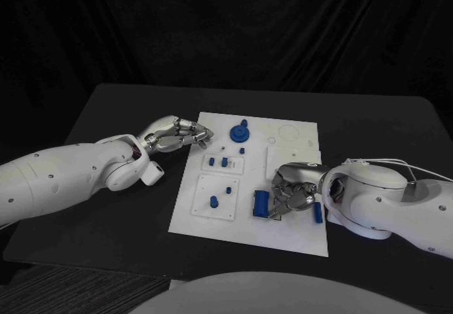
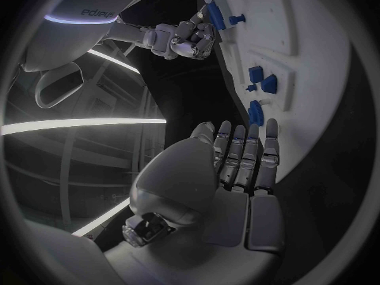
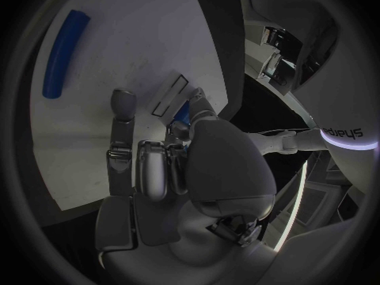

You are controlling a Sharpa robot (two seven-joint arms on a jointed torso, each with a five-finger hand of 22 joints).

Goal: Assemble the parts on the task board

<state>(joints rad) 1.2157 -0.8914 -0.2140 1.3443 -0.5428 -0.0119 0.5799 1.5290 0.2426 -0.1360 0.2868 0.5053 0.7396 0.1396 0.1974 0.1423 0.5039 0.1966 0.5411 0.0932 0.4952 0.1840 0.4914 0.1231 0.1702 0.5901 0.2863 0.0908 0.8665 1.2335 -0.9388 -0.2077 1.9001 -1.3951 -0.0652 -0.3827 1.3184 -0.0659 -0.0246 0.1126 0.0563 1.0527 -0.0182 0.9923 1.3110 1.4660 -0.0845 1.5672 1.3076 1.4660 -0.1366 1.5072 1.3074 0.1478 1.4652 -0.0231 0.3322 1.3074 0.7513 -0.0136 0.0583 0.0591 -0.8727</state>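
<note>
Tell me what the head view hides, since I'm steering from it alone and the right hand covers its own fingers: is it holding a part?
Observer: In the right wrist view the right hand has its fingers curled, and a blue part peeks out between them. I cannot tell whether the part is gripped.
Operator: And the left palm?
Observer: The left wrist view shows the left hand flat, fingers straight, nothing in it, fingertips by the edge of the task board.
Operator: Anything lying close to the right hand?
Observer: A blue rod lies loose on the board, apart from that hand's fingers.
</note>
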